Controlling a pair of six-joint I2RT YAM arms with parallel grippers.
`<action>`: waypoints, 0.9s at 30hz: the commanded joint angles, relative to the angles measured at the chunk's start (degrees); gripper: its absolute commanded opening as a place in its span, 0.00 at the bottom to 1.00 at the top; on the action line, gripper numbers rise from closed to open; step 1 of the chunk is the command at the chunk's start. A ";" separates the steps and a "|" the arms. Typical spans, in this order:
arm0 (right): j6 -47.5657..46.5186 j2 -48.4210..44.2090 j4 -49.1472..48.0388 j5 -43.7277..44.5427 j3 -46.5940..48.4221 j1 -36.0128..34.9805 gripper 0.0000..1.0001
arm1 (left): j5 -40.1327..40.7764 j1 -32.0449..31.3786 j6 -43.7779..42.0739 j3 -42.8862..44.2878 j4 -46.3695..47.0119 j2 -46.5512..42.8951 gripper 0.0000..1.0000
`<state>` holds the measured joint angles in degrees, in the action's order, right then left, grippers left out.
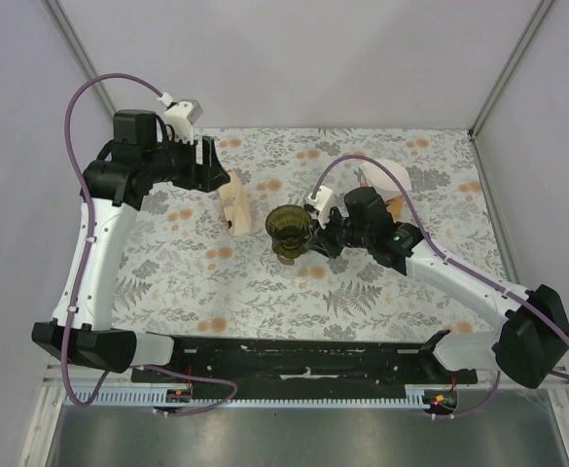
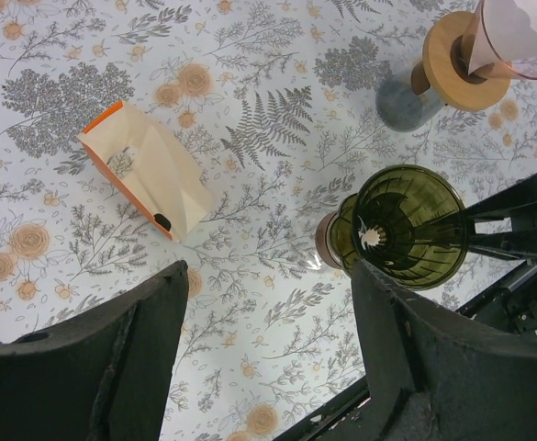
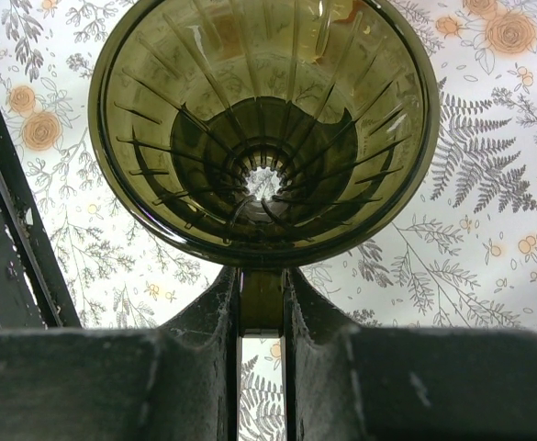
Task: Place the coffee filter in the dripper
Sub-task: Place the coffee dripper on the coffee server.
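Note:
The olive-green glass dripper (image 1: 289, 229) is at the table's middle; it is empty in the right wrist view (image 3: 263, 129) and also shows in the left wrist view (image 2: 410, 225). My right gripper (image 1: 315, 236) is shut on the dripper's handle (image 3: 262, 299), one finger on each side. The cream coffee filter pack with an orange edge (image 1: 233, 199) lies just left of the dripper, seen clearly in the left wrist view (image 2: 149, 170). My left gripper (image 1: 209, 167) hovers above the table just behind and left of the pack, open and empty (image 2: 270, 276).
A pale glass cone on a wooden collar (image 1: 386, 185) stands behind and to the right of the dripper, also in the left wrist view (image 2: 465, 55), with a grey round base (image 2: 401, 101) beside it. The floral cloth (image 1: 187, 282) covers the table.

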<state>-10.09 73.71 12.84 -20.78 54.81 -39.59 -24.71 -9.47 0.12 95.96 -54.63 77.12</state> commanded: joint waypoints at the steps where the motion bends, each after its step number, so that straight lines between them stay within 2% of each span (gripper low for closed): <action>1: 0.86 0.82 -4.32 -2.08 0.13 0.57 0.00 | -2.27 0.42 -2.05 -0.34 2.07 -1.10 0.77; 7: 0.95 1.08 -4.23 -2.86 -0.66 1.18 0.00 | -2.54 0.60 -2.67 -0.60 2.07 -1.01 0.76; 10: 1.30 2.05 -3.96 -3.39 -0.84 1.27 0.07 | -2.71 0.77 -2.58 -0.69 1.98 -0.92 0.76; 15: 1.65 1.96 -4.84 -4.01 -1.72 1.27 0.12 | -2.89 0.95 -2.76 -0.86 2.07 -0.92 0.76; 17: 1.56 1.87 -4.76 -3.40 -1.98 1.27 0.19 | -2.98 0.95 -2.93 -0.87 1.99 -0.83 0.76; 20: 1.12 0.82 -4.32 -2.60 -2.51 1.27 0.36 | -3.24 1.12 -3.02 -1.04 2.07 -0.92 0.75; 24: 0.25 -1.02 -3.26 -0.76 -2.16 1.27 0.53 | -3.68 1.13 -3.37 -1.39 2.16 -0.83 0.76; 27: -0.46 -1.64 -1.60 -0.76 -1.55 1.27 0.70 | -3.68 1.21 -3.46 -1.83 2.34 -0.92 0.76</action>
<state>-9.52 74.70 10.50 -22.44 52.62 -38.46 -26.50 -8.69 -1.19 94.72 -54.04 77.12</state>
